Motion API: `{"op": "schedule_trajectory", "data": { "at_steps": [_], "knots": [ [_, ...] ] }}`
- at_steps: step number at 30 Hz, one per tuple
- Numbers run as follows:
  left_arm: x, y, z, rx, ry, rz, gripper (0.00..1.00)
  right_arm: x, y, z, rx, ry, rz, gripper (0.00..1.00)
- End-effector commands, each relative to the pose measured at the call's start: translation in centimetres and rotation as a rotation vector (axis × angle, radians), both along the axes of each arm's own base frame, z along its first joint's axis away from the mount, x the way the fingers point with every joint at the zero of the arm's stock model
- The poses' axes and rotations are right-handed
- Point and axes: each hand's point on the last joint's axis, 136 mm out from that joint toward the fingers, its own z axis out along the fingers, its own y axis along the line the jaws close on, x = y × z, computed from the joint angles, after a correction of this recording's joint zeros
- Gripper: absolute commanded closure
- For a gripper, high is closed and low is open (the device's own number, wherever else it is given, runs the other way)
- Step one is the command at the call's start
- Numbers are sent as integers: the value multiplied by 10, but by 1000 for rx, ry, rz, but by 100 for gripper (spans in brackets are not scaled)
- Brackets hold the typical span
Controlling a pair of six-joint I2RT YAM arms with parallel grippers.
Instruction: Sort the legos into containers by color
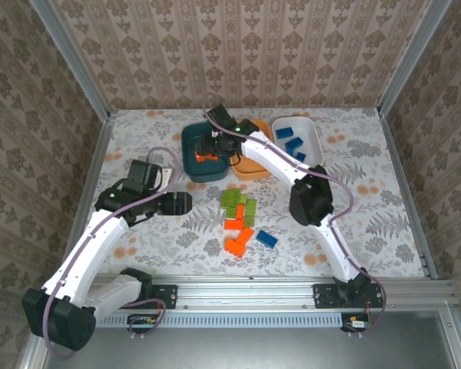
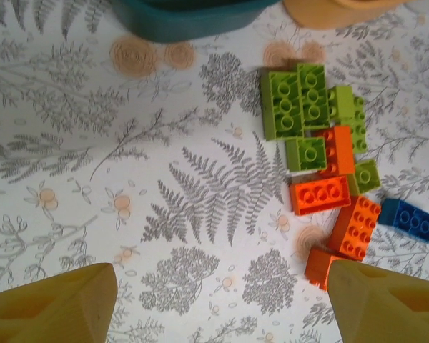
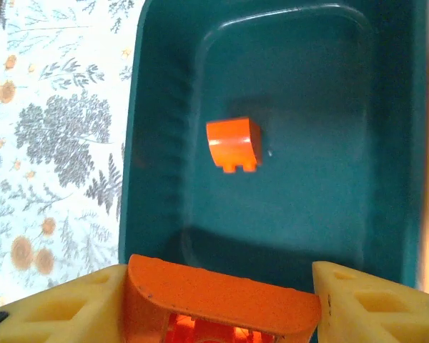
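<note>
Orange brick (image 3: 222,294), likely light, stiff, slick, being let go by right gripper (image 3: 225,306) over teal bin (image 3: 157,143); left gripper (image 2: 222,304) wide, pile (image 2: 322,164) at 2 o'clock.

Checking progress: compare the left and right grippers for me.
The left gripper is open and empty; the right gripper is letting go of an orange brick. The left hangs over the table beside the loose bricks; the right over the teal bin. Both have yellow fingers.
</note>
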Motion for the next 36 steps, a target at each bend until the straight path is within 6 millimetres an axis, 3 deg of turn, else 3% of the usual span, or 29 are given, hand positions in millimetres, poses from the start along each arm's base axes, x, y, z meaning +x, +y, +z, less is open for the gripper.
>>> {"op": "schedule_trajectory", "data": {
  "at_steps": [1,6,12,16,21,26,29,33,36],
  "knots": [
    [-13,9,-5,10,36,27,21,11,3,-8,-22,-6,32,38],
    [-18,14,-3,23,36,33,21,34,7,-25,3,-36,11,35],
    [-20,15,-3,22,41,33,21,46,11,-23,52,-67,9,26],
    [-19,16,-2,25,39,39,20,48,16,3,79,-126,27,21],
    [-17,15,5,14,25,40,20,51,9,53,118,-204,13,20],
    [-15,-3,3,-42,18,6,19,25,-5,115,144,-240,49,20],
    [-16,-28,-7,-48,22,-60,18,-2,-26,123,107,-214,59,20],
    [-12,-63,-20,-41,39,-123,17,-45,-70,107,61,-174,29,20],
    [-8,-92,-29,-38,50,-175,18,-83,-110,82,42,-110,-13,21]
  ]
}}
